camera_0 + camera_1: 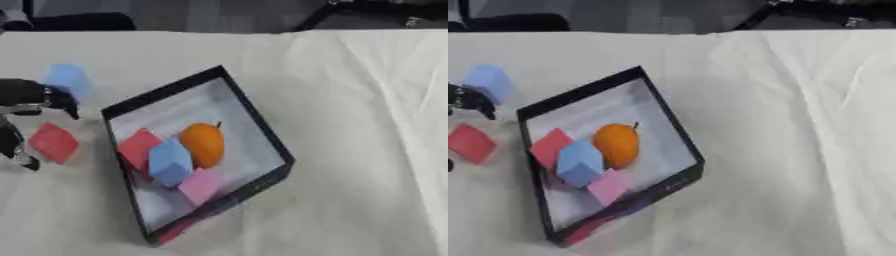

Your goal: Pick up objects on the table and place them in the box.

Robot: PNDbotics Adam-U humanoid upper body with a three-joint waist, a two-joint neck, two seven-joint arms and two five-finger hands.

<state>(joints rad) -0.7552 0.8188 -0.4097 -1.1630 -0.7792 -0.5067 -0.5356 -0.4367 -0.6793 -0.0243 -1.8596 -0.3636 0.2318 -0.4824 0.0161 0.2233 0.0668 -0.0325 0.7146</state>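
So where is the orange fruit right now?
The orange fruit lies inside the black box mid-table, right of the blue block and red block.

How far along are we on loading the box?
Done: the box holds a red block, blue block, pink block and orange fruit. In hand: nothing; the left hand hovers by the table's red block. Left: that and the light blue block.

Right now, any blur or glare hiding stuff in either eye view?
Left eye view: soft all over, left hand smeared, box contents readable by colour. Right eye view: same softness, hand cut by the left edge; no glare, faint shadows on the cloth.
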